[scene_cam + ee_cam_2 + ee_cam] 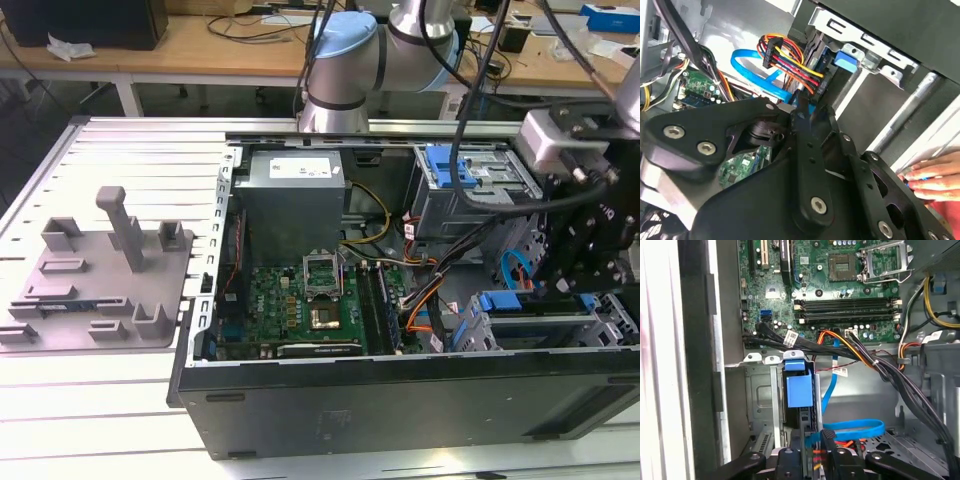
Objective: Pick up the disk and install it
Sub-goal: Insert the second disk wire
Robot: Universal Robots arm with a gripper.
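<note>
The disk (520,303) sits edge-on in the lower drive cage (600,335) at the exterior view's right, inside the open computer case. Its blue carrier frame (799,390) shows in the slot in the first wrist view, and the frame's blue tab (845,60) in the second wrist view. A plug with red, orange and yellow wires (790,60) meets the disk's back end. My black gripper (570,285) hangs just behind that end, over the case floor. Its fingertips (792,114) are slightly apart, opening, beside the end of a blue flat cable (752,67). Whether the cable lies between them is hidden.
A motherboard (840,285) and black cable bundles (875,365) lie beyond the cage. Another drive with a blue handle (462,165) fills the upper bay beside a grey power supply box (292,195). A person's hand (935,175) rests outside the case wall. A grey fixture plate (100,285) lies at the exterior view's left.
</note>
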